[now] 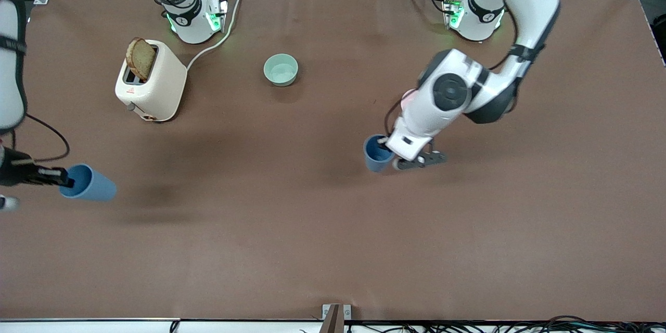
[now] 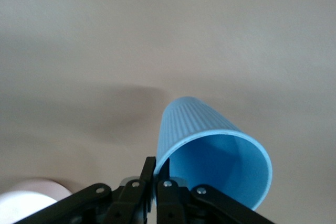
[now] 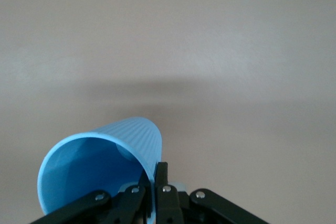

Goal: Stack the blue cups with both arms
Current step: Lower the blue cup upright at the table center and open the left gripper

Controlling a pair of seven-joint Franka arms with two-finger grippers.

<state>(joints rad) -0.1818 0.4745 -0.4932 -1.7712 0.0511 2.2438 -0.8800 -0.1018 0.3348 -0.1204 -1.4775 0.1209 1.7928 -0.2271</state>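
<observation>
We see the right tool (image 1: 66, 182) nipped tight on the rim of one blue cup (image 1: 88, 183), carrying it tipped sideways above the surface (image 1: 312, 229). The left tool (image 1: 387, 152) pinches the rim of the second blue cup (image 1: 375, 153), lifted above the middle of the surface.

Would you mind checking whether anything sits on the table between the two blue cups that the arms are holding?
Nothing visible does. The right gripper pinches one blue cup, the left gripper the other cup; only bare table lies between. The mint-green bowl and toaster stand farther back.
</observation>
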